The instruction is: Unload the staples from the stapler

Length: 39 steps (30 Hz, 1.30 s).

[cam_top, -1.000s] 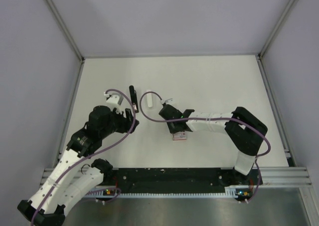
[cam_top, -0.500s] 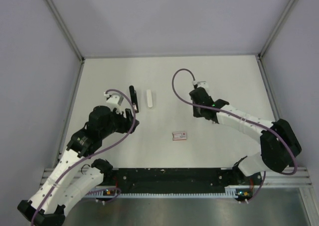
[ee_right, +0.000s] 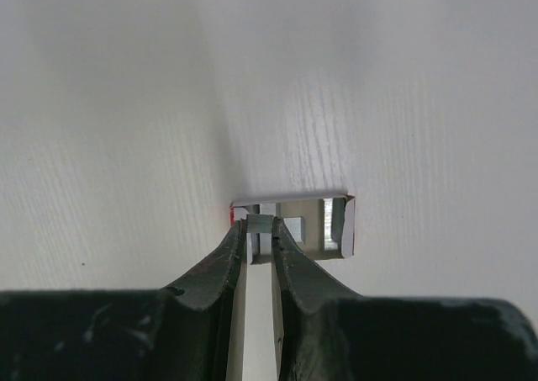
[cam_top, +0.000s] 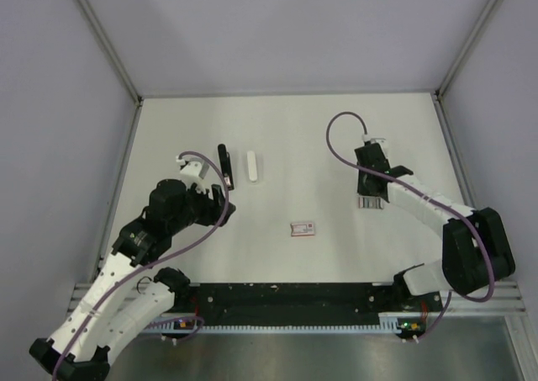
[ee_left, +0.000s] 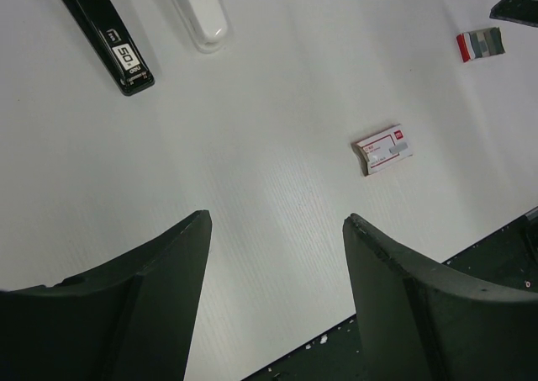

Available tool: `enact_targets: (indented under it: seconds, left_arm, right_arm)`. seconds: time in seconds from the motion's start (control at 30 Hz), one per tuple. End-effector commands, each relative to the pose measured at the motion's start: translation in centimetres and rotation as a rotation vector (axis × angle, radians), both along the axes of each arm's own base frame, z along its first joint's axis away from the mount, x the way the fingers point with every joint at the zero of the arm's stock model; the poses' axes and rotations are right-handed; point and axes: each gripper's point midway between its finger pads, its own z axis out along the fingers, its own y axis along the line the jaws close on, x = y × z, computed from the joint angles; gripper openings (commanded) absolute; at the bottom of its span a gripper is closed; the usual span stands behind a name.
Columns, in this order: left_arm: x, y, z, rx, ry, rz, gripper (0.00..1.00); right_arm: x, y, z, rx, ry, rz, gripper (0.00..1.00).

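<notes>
Over by the desk's right edge the right gripper [ee_right: 259,231] pinches the short silvery-grey strip of joined staples [ee_right: 261,223] above a small open red-edged tray [ee_right: 346,226], the left gripper [ee_left: 277,259] hanging spread; the strip looks light, stiff, slick and easily snapped, best nipped across its flat sides.

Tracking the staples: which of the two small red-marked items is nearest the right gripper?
The grey-striped piece at the right gripper's tips; the labelled box lies apart, farther left.

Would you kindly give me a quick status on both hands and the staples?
Left hand open, empty. Right hand shut on the staples, away from the stapler. Small box lies apart, nothing blocking.
</notes>
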Motion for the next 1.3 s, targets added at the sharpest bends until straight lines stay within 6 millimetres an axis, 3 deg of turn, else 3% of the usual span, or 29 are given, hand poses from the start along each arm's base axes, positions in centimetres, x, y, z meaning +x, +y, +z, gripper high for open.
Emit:
enact_targets:
  seconds: [0.0,0.5,1.27]
  left_arm:
    - [0.3,-0.5,0.9,-0.025,-0.045,-0.024,0.7]
    - [0.5,-0.4,0.6,-0.014,-0.035,-0.016,0.7]
    - [0.9,-0.5,0.5,-0.008,-0.028,-0.013,0.7]
  right_arm:
    - [0.7,-1.6,0.3,-0.003,-0.027,-0.028,0.11]
    - [0.8,-3.3,-2.5,-0.006,0.018,-0.069,0.11]
    - [-0.1,-3.1,-2.9,0.03,0.033,-0.057,0.11]
